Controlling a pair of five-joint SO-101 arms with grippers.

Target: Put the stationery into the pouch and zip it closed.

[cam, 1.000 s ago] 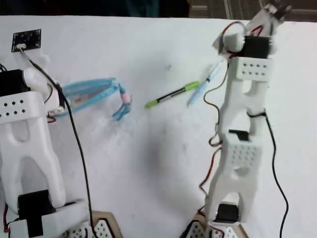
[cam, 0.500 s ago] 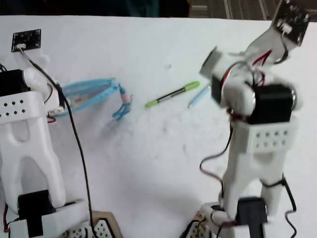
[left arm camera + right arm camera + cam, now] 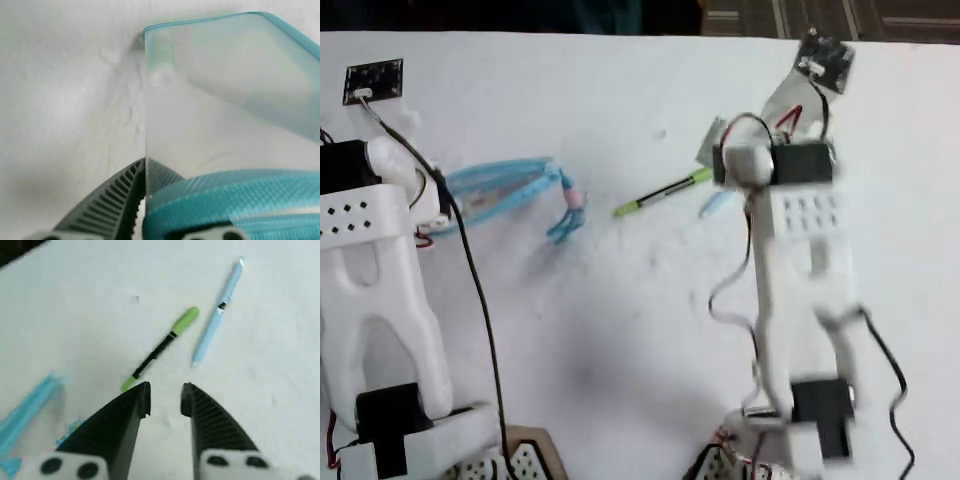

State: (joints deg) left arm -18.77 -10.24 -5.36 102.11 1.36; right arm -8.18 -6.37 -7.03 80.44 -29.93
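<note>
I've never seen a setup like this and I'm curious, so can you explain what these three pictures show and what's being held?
These are two small white robots, a left arm and a right arm, at a white table. One picture looks down from overhead; the other two come from a camera on each arm's wrist. The left gripper pinches a clear pouch with a teal zip. The right gripper is open and holds nothing. It is above the table near a green pen and a light blue pen, both lying loose.

pouch (image 3: 505, 185): teal, seemingly unzipped | green pen (image 3: 162, 347), blue pen (image 3: 216, 315): flat, outside
</note>
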